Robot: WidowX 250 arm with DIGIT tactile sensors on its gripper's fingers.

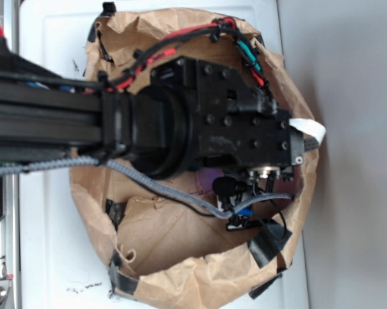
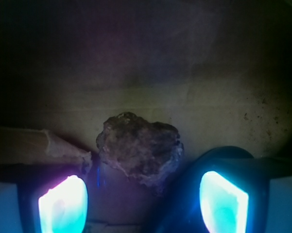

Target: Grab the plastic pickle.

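- The arm (image 1: 84,122) reaches in from nine o'clock, its head sunk inside a brown paper bag (image 1: 180,257) on a white table (image 1: 45,244).
- In the wrist view the gripper (image 2: 143,199) has its two glowing pads (image 2: 63,204) standing apart at the lower edge, with nothing between them.
- Ahead of the pads, at twelve o'clock from the gap, lies a dark, lumpy, rough-surfaced object (image 2: 138,153); a pale strip (image 2: 34,145) lies just beside it at nine o'clock.
- The pickle cannot be seen in either view: the arm's bulk hides most of the bag's floor from outside, and the wrist camera shows only dim paper, the lump and a smooth, dark, rounded object by the right pad.
- Risk, as a judgement: closing now would likely take the lump, not the pickle, because the murk hides colour and gloss.
- A further risk: the cables (image 1: 180,51) near the bag's rim could snag the paper and drag the bag.
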